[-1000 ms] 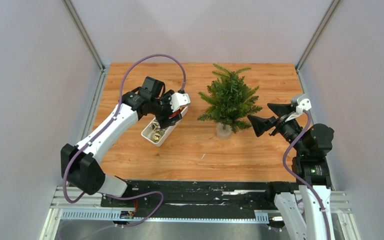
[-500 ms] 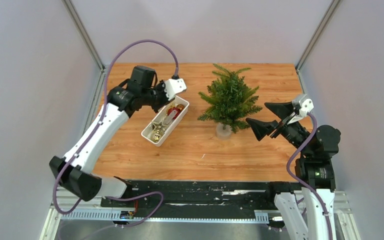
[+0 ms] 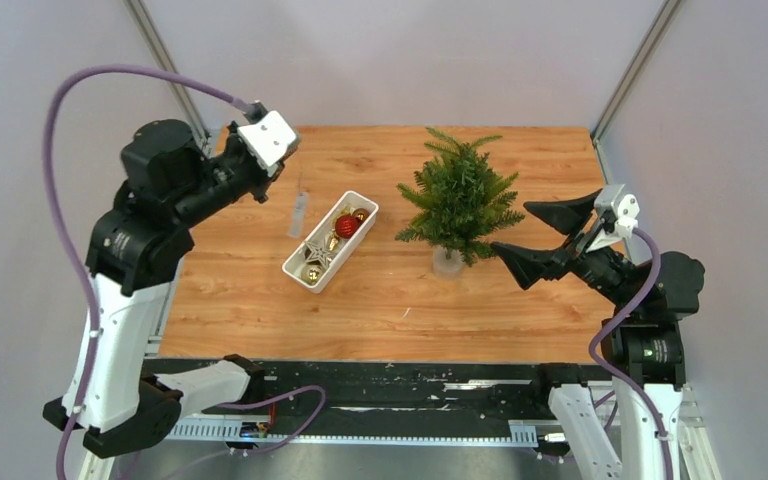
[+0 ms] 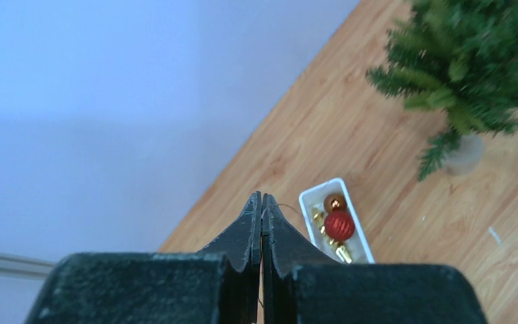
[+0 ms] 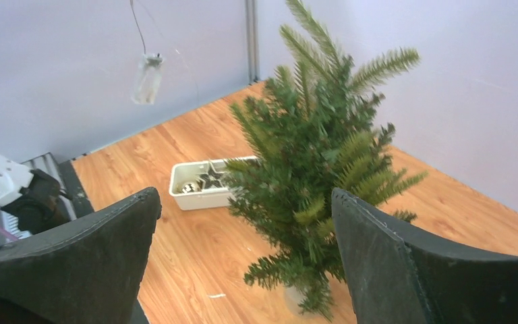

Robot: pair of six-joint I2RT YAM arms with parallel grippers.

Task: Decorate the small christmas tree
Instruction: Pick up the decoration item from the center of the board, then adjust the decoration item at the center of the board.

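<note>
Left tool [image 4: 262,197], pinched shut, dangles clear ornament [image 5: 147,79].

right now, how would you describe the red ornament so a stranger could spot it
On the wooden table, left of the small christmas tree, sits a white tray. The red ornament lies toward its far end, the only red ball there, beside a gold bauble and a star.

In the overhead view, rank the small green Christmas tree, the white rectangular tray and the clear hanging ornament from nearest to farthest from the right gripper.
1. The small green Christmas tree, just left of the open right gripper.
2. The white rectangular tray, beyond the tree, mid-table.
3. The clear hanging ornament, just past the tray's left side, farthest.
</note>
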